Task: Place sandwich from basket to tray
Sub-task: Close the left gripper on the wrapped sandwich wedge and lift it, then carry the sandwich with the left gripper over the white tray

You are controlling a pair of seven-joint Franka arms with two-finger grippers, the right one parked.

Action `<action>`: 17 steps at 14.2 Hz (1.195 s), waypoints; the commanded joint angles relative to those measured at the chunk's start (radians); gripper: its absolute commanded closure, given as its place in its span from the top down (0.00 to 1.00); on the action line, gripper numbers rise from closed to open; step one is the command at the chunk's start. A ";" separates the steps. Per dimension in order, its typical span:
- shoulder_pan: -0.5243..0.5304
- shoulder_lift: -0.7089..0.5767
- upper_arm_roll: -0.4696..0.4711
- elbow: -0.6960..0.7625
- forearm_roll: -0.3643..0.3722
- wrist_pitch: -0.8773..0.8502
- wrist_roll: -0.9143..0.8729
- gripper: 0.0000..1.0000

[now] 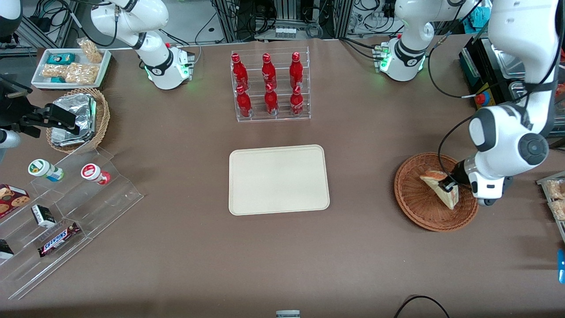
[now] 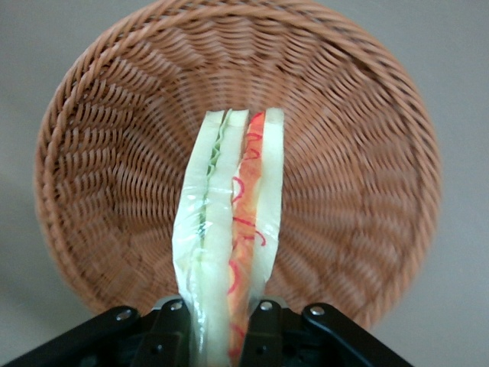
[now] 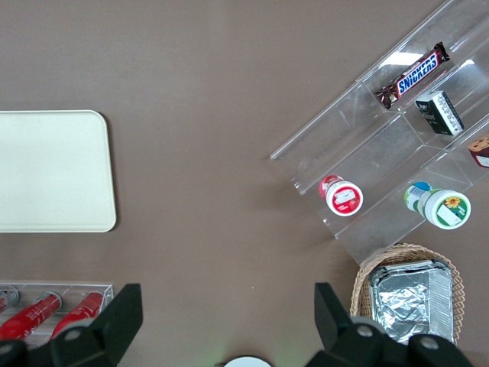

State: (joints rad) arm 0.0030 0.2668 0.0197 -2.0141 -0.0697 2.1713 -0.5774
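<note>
The sandwich (image 1: 437, 184) (image 2: 229, 229), a clear-wrapped wedge of pale bread with green and red-orange layers, is held above the reddish-brown wicker basket (image 1: 415, 207) (image 2: 99, 176) toward the working arm's end of the table. My left gripper (image 1: 450, 187) (image 2: 223, 336) is above the basket, shut on the sandwich, with one black finger pressed against each bread face. The sandwich's tip points out over the basket floor. The cream tray (image 1: 279, 179) (image 3: 53, 170) lies flat at the table's middle, with nothing on it.
A clear rack of red bottles (image 1: 270, 87) stands farther from the camera than the tray. Toward the parked arm's end are a tan basket of foil packets (image 1: 79, 118), a white snack dish (image 1: 70, 66) and an acrylic stepped shelf (image 1: 66, 212) with snacks.
</note>
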 commanded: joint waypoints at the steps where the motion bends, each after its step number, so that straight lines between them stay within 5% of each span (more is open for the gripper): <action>1: -0.095 -0.032 -0.012 0.047 0.071 -0.077 0.194 0.02; 7: -0.366 0.046 -0.021 0.110 0.071 -0.076 0.110 0.00; 17: -0.757 0.406 -0.034 0.552 0.034 -0.087 -0.347 0.00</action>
State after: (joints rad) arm -0.7070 0.5876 -0.0254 -1.5802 -0.0267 2.1085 -0.8618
